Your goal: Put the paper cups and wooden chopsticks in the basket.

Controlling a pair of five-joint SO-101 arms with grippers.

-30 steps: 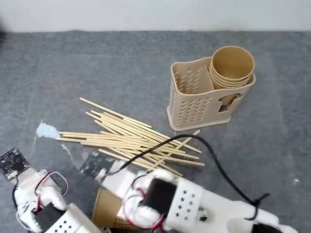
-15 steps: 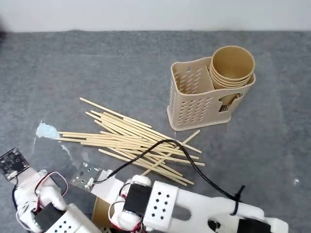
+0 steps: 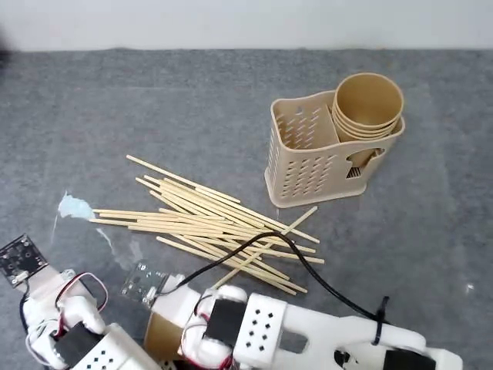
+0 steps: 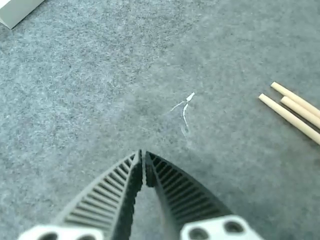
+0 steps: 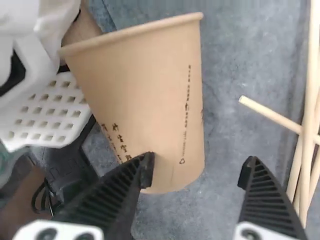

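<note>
- While the right gripper gapes wide at a toppled paper cup's base, the left gripper hangs pinched closed.
- Wooden chopsticks lie scattered nearby.

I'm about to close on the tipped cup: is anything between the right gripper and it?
Nothing visible. The right gripper is open, with the base end of the paper cup between its fingers, one finger close against its wall. The nearest chopstick lies on the mat beside the cup, not between it and the fingers.
</note>
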